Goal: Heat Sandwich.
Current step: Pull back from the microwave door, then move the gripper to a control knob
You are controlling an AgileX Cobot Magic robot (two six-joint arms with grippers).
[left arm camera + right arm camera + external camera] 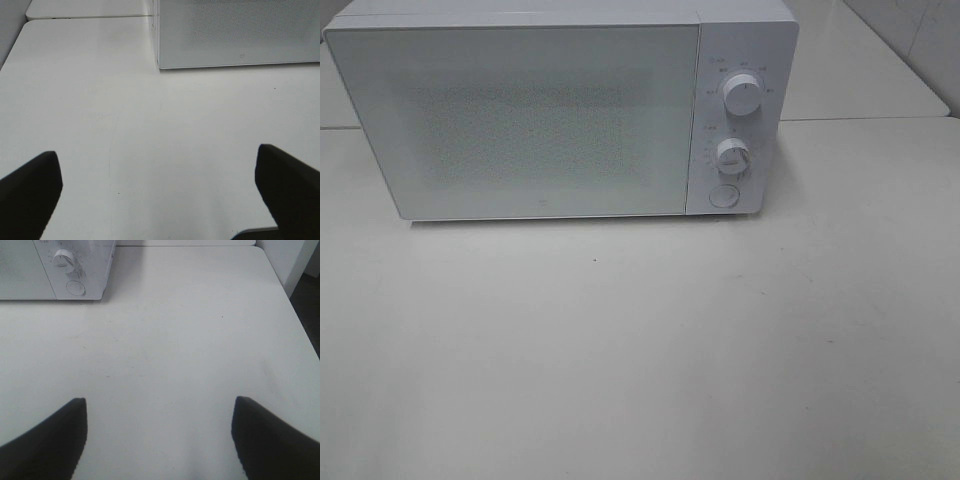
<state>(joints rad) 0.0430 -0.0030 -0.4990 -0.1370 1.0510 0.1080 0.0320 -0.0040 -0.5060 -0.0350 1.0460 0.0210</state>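
Microwave [520,115] shut across the top of the overhead frame; sandwich nowhere in sight. Left end effector [157,155] and right end effector [160,401] both spread wide, empty, over the worktop [620,360]. Risk: a clumsy poke at the round button [723,195] shoves the oven backwards.

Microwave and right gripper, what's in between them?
Only bare table lies between the microwave and the right gripper, as the right wrist view shows.

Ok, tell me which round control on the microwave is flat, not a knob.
The round button, lowest of the three: flat, while the upper knob and lower knob above it stick out with pointer ridges.
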